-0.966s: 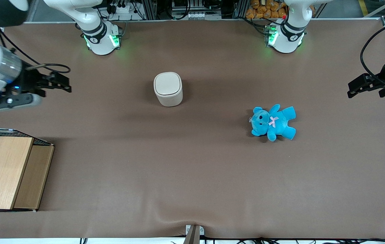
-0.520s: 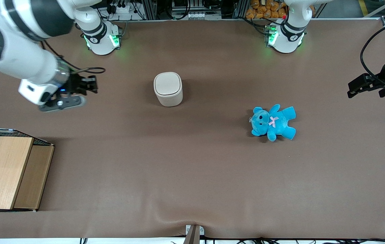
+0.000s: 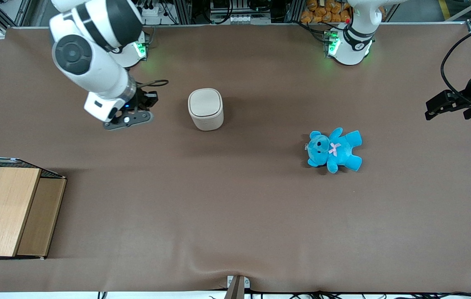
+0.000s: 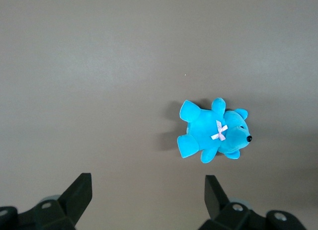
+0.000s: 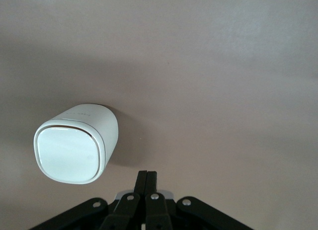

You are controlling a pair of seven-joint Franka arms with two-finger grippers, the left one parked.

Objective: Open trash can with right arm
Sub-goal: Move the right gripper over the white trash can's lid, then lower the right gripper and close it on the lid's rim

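While the small cream-white plastic trash can (image 3: 206,109) stands upright near the middle of the brown cloth-covered table (image 3: 235,216), its flat rounded-square lid (image 5: 68,153) lies down shut. The large white right arm (image 3: 94,62) with black joint bands reaches in from the working arm's end, and its black two-finger gripper (image 3: 151,99) hangs above the cloth just beside the can — near it, not touching. From the wrist camera the two black fingers (image 5: 147,186) are pressed together with nothing between them, the tips pointing past the can's side. A bright blue plush teddy (image 3: 334,149) with a pale pink bow lies flat on the cloth, well apart from the can, toward the parked arm's end and nearer the front camera. A light wooden box (image 3: 13,211) with a wire-mesh side sits at the table's edge toward the working arm's end — nearer the front camera than anything else.
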